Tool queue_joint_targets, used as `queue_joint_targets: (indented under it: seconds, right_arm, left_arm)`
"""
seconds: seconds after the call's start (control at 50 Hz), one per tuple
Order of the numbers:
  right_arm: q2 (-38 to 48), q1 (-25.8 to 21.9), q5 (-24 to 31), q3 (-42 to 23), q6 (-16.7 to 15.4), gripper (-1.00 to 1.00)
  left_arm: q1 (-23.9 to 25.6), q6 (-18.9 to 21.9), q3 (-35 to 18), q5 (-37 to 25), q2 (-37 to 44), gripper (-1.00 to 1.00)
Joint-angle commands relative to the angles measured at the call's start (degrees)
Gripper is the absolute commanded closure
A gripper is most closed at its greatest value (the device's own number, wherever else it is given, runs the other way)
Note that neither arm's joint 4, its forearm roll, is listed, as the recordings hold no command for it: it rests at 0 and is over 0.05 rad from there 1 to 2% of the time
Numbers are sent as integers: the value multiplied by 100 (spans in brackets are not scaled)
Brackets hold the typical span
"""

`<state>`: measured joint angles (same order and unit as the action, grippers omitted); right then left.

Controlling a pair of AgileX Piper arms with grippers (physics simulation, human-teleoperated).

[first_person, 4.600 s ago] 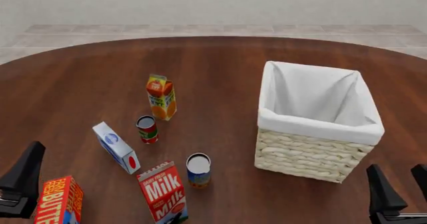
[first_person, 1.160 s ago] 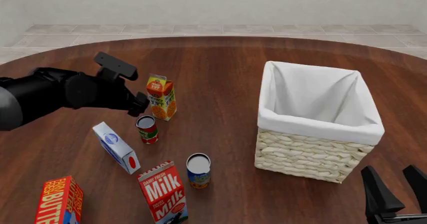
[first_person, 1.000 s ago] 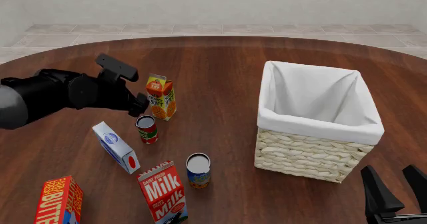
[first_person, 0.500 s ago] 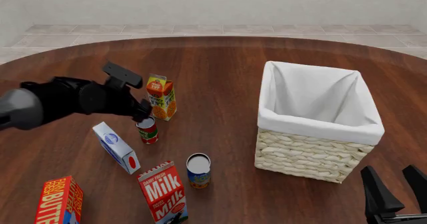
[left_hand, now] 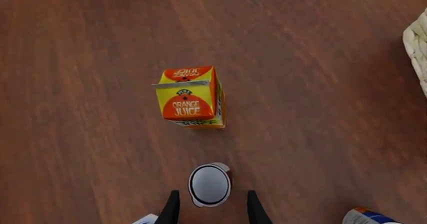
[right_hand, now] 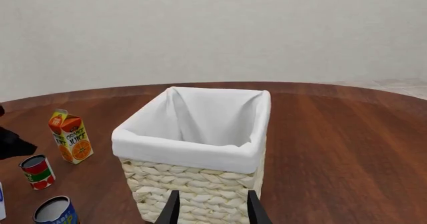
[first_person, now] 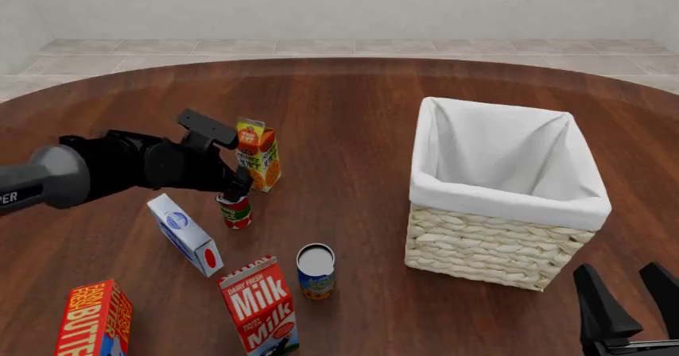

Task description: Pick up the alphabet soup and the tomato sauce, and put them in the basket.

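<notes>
The tomato sauce [first_person: 235, 212], a slim red can with a green band, stands in front of the orange juice carton. My left gripper [first_person: 234, 191] hangs just over it, open. In the left wrist view its fingers [left_hand: 171, 210] straddle the can's grey top [left_hand: 209, 184] without touching it. The alphabet soup [first_person: 315, 272], a blue and orange can, stands nearer the front, and its edge [left_hand: 367, 217] shows in the left wrist view. The wicker basket [first_person: 488, 251] with white lining sits at the right. My right gripper [first_person: 631, 304] is open at the front right, facing the basket [right_hand: 200, 184].
An orange juice carton [first_person: 257, 154] stands just behind the tomato sauce. A white and blue carton [first_person: 186, 234] leans to its left. A milk carton [first_person: 260, 305] and a red butter box [first_person: 95, 321] stand at the front left.
My left arm has swung in from the left, moving right and down until its open fingers are over the tomato sauce. The right gripper and all objects have stayed put.
</notes>
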<state>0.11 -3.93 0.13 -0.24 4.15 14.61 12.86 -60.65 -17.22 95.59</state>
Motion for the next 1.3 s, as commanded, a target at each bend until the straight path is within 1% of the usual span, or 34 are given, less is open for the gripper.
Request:
queue_joint_targets:
  seconds: [0.02, 0.28, 0.42, 0.64, 0.84, 1.3]
  right_arm:
    - [-3, 2, 5, -3, 13, -100]
    - [-2, 9, 6, -7, 15, -100]
    - [-2, 7, 5, -9, 14, -100]
    - [-5, -3, 9, -1, 5, -100]
    - [-2, -17, 4, -1, -5, -100]
    - [6, -6, 0, -1, -25, -100]
  left_arm:
    - [55, -62, 73, 69, 102, -100]
    - [135, -123, 103, 139, 204, -100]
    - [96, -89, 128, 206, 283, -100]
    - [-87, 124, 205, 314, 330, -100]
    - [-182, 171, 247, 410, 385, -100]
    - [-160, 42, 344, 639, 578, -100]
